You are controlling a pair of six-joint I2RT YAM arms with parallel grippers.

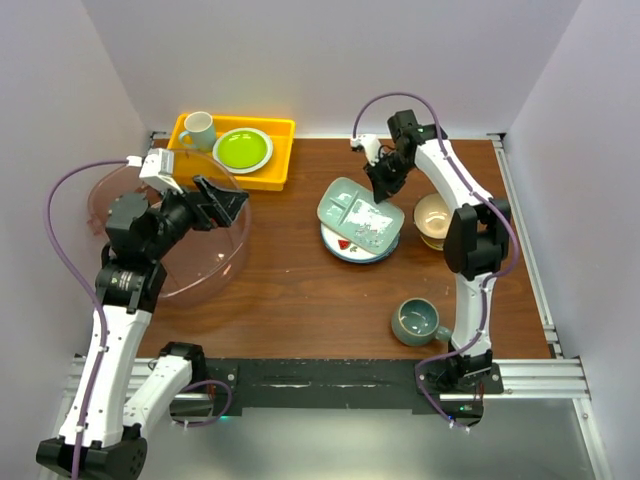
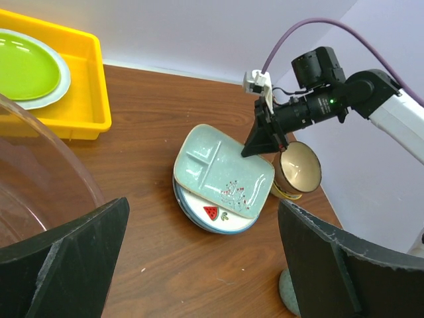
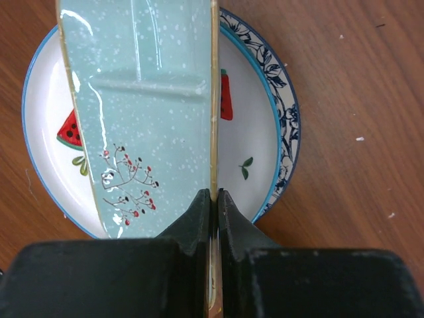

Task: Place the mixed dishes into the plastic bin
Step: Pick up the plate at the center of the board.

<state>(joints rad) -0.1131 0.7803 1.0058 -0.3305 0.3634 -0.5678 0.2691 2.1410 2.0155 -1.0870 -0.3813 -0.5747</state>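
The brown worktop (image 1: 290, 290) carries everything. The plastic bin (image 1: 225, 272), a wide clear pinkish tub, sits under the left pincer (image 1: 225, 200). That pincer hangs over the bin's right rim with its fingers spread wide and nothing between them. Beyond the left pincer stands a yellow tray (image 1: 280, 152), which holds a lime-green plate (image 1: 242, 149) and a pale blue mug (image 1: 197, 129).

Well to the right of the bin, the right pincer (image 3: 214, 195) is pressed together on the thin rim of the pale green divided tray (image 3: 139, 99), pinching that edge between its fingers. The divided tray stretches away from the pincer over a stack of round plates. The watermelon-patterned plate (image 3: 248, 132) is directly beneath the tray, and a blue-rimmed plate (image 3: 283, 112) peeks out under that one. Whether the divided tray touches the stack cannot be told.

The cream-tan bowl (image 1: 433, 218) sits just to the right of the right pincer, beside the plates. The teal mug (image 1: 418, 322) stands on the near side of that pincer, well apart from the stack, close to the right arm's base.
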